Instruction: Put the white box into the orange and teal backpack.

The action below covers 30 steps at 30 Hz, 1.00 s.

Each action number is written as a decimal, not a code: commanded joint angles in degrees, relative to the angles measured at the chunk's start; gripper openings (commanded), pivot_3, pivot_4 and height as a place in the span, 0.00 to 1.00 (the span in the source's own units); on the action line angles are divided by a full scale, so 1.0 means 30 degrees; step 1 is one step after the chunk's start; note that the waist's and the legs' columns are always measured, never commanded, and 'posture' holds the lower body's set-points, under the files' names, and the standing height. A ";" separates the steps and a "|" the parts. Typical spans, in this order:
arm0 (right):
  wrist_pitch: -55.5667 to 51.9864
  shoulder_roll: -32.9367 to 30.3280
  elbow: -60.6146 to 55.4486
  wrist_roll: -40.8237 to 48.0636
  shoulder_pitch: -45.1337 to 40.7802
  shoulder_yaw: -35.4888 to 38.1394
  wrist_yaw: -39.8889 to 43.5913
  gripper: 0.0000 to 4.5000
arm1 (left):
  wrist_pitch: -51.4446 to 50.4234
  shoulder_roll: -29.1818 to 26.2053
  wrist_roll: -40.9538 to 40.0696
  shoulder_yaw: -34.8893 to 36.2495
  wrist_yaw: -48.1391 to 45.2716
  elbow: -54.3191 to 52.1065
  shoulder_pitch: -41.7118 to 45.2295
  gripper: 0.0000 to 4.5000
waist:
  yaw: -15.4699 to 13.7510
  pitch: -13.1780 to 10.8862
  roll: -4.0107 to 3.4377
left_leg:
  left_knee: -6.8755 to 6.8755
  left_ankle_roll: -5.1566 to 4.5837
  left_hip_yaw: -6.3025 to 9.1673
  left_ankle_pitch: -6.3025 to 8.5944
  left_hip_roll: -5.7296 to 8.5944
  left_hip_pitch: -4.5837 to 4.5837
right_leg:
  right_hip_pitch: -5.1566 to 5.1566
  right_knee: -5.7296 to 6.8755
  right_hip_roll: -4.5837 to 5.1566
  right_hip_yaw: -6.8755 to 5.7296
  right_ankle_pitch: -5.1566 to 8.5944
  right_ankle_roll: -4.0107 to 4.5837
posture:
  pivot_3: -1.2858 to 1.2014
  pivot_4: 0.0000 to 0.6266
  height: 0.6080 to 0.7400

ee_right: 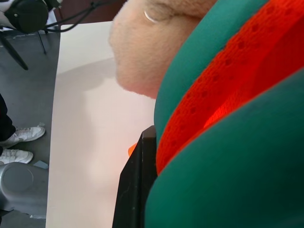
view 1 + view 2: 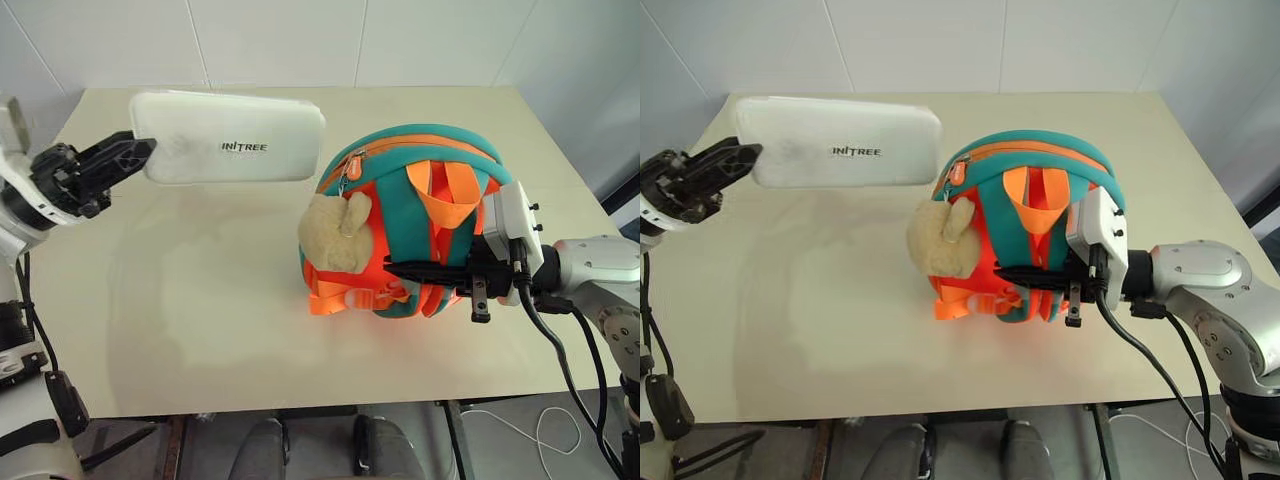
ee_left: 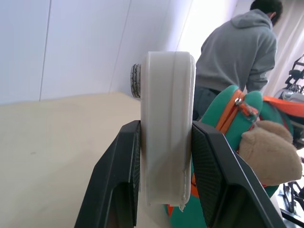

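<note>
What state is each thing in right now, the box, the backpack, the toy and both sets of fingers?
white box: lifted off the table, clamped at one end
orange and teal backpack: on the table, zipper looks closed
plush toy: hanging from zipper
left gripper: fingers shut on box
right gripper: fingers shut on backpack

Beige table (image 2: 200, 330) across the middle, white tiled wall (image 2: 300, 40) along the top, grey floor (image 2: 510, 445) bottom right.
</note>
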<state>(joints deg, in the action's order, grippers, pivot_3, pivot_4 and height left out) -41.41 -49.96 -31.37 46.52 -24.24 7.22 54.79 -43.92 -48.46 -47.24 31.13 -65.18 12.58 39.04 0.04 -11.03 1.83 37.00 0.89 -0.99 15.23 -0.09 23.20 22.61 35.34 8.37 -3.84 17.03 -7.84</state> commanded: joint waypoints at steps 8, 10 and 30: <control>0.0680 0.0166 0.0654 -0.0523 -0.0541 0.0127 -0.0181 0.00 | -0.0243 0.0030 -0.2645 0.0907 0.0440 -0.4201 -0.1224 0.27 | -0.0015 0.0001 -0.0001 | 0.0033 -0.0040 0.0013 0.0029 0.0002 -0.0006 | -0.0031 -0.0009 0.0006 0.0001 -0.0016 -0.0004 | 0.52 0.24 1.00; 0.0755 0.0268 0.0820 -0.0681 -0.0673 -0.0078 -0.0121 0.00 | -0.0272 0.0226 -0.2813 0.0729 0.0761 -0.4786 -0.1618 0.27 | -0.0015 0.0000 -0.0001 | 0.0026 -0.0038 0.0012 0.0030 0.0000 -0.0007 | -0.0027 -0.0011 0.0005 0.0000 -0.0016 -0.0003 | 0.52 0.24 1.00; 0.1162 0.0892 0.1588 -0.1662 -0.1236 -0.0894 0.0280 0.00 | 0.0959 -0.1134 -0.1816 -0.1483 -0.0352 -0.5722 -0.2430 0.27 | -0.0124 0.0000 -0.0004 | 0.0028 -0.0074 0.0002 0.0057 0.0009 -0.0002 | -0.0037 -0.0058 0.0004 -0.0001 -0.0017 -0.0003 | 0.52 0.24 1.00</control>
<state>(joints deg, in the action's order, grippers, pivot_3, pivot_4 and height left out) -39.10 -47.45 -25.58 41.64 -26.80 4.47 55.48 -42.40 -50.45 -51.68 25.45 -64.31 -3.66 30.76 -0.33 -11.03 1.82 37.08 0.67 -0.99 15.41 -0.07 23.19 22.50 35.16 8.39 -3.84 16.98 -7.85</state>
